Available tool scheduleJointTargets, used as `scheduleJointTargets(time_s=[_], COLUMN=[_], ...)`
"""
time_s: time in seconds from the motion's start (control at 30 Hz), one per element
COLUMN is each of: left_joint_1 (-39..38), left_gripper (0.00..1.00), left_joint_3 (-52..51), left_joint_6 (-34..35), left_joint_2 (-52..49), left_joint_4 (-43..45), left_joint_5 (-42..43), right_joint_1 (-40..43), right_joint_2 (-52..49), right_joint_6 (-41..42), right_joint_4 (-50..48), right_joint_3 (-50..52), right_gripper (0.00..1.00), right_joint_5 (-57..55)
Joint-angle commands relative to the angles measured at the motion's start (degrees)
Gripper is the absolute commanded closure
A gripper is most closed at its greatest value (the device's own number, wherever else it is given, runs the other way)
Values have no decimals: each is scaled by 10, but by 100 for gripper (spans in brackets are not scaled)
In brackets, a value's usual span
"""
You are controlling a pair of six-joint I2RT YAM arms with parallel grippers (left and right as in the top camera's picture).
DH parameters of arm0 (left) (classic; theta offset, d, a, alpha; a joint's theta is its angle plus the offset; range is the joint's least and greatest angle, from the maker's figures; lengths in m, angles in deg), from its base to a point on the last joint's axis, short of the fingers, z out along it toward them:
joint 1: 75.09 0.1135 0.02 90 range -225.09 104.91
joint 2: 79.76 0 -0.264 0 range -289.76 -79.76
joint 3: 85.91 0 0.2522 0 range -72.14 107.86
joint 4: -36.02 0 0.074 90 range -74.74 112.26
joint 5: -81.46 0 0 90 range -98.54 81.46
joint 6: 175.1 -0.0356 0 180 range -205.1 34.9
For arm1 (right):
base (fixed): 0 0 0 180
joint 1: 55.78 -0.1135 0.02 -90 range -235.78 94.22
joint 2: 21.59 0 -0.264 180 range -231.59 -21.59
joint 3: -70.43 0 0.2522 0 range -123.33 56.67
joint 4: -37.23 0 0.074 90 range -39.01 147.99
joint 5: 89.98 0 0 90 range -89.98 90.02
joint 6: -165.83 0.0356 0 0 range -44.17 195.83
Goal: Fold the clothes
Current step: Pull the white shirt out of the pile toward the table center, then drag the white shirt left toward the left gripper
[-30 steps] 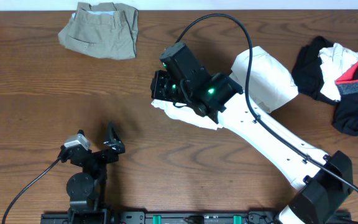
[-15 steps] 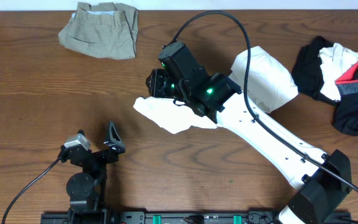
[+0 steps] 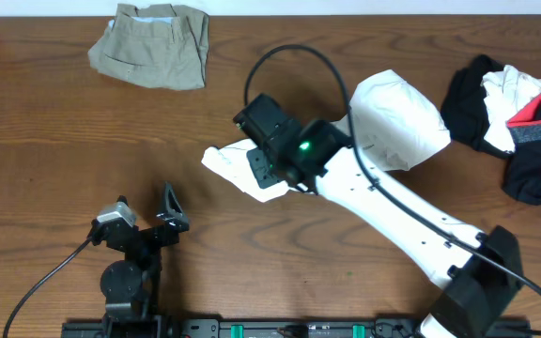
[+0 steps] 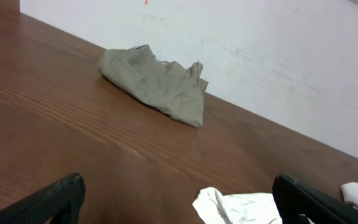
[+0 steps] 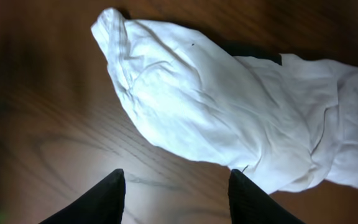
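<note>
Okay, found crumpled white soft-fabric top [image 5: 216, 118] lying mid brown wooden table [image 3: 64, 141], just beyond right gripper [image 5: 176, 180], fingers spread, empty. Saw left gripper [image 4: 176, 186] spread wide, holding nothing. Judged cloth light, limp, slip-prone; reckoned pinching rounded end's edge best.

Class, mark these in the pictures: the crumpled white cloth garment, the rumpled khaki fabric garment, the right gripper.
crumpled white cloth garment [image 5: 216, 118]: right wrist view, its middle.
rumpled khaki fabric garment [image 3: 153, 42]: overhead view, its centre.
right gripper [image 5: 176, 180]: right wrist view, midway between fingertips.
</note>
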Motion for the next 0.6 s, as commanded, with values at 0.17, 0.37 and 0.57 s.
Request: scheduleJointTargets(time_s=[0.17, 0.37, 0.57], left_joint_1=[0, 0, 0], left_gripper=[2, 2, 2], left_joint_3=[-16, -16, -16], left_joint_6=[-10, -10, -10], left_joint_2=[3, 3, 3], left_joint_4=[-13, -13, -13], left_joint_5=[-15, -15, -15], right_joint_1=[-65, -90, -92], right_joint_2=[-89, -156, -178], right_joint_6=[-20, -2, -1], right_joint_4=[-44, -44, -47], right_joint_3=[47, 47, 47], right_gripper=[36, 35, 35], right_joint_5=[-64, -167, -194])
